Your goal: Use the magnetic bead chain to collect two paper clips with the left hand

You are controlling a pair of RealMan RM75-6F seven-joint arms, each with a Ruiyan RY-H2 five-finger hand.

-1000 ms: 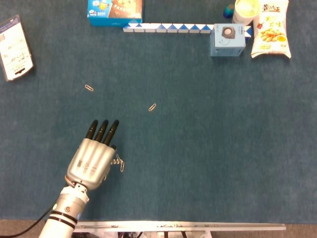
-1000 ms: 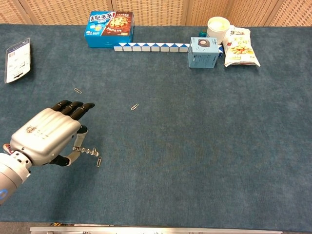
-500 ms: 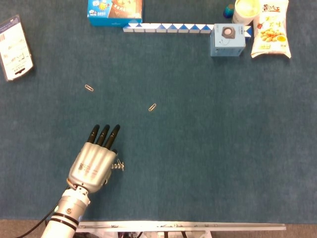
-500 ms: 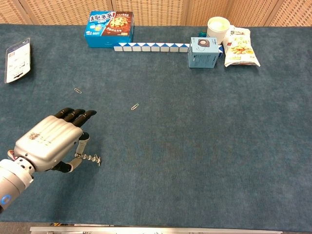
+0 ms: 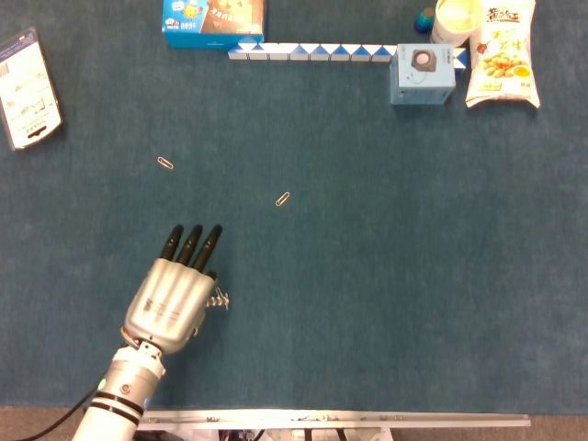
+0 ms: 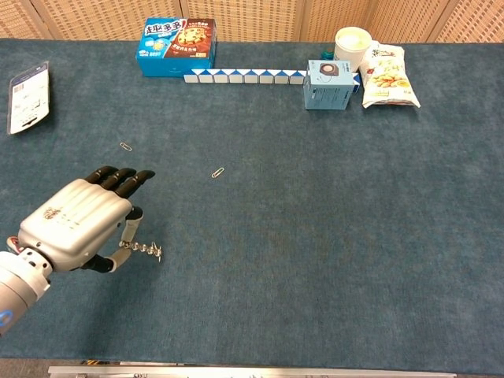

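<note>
My left hand (image 5: 172, 299) (image 6: 77, 226) hovers over the near left of the blue cloth, palm down, fingers pointing away. It pinches a short silver magnetic bead chain (image 6: 142, 249) (image 5: 219, 298) that sticks out to its right, with a paper clip (image 6: 158, 254) clinging to the chain's end. Two loose paper clips lie on the cloth farther out: one (image 5: 165, 163) (image 6: 125, 146) at the left, the other (image 5: 283, 198) (image 6: 218, 172) nearer the middle. My right hand is in neither view.
Along the far edge stand a blue snack box (image 5: 212, 20), a blue-white triangle strip (image 5: 312, 52), a light blue box (image 5: 421, 74), a white cup (image 5: 457, 18) and a snack bag (image 5: 503, 53). A card packet (image 5: 28, 87) lies far left.
The clip lay on the cloth by the chain a second ago; it has since been picked up by the chain's end. My left hand dipped toward me and came back slightly.
</note>
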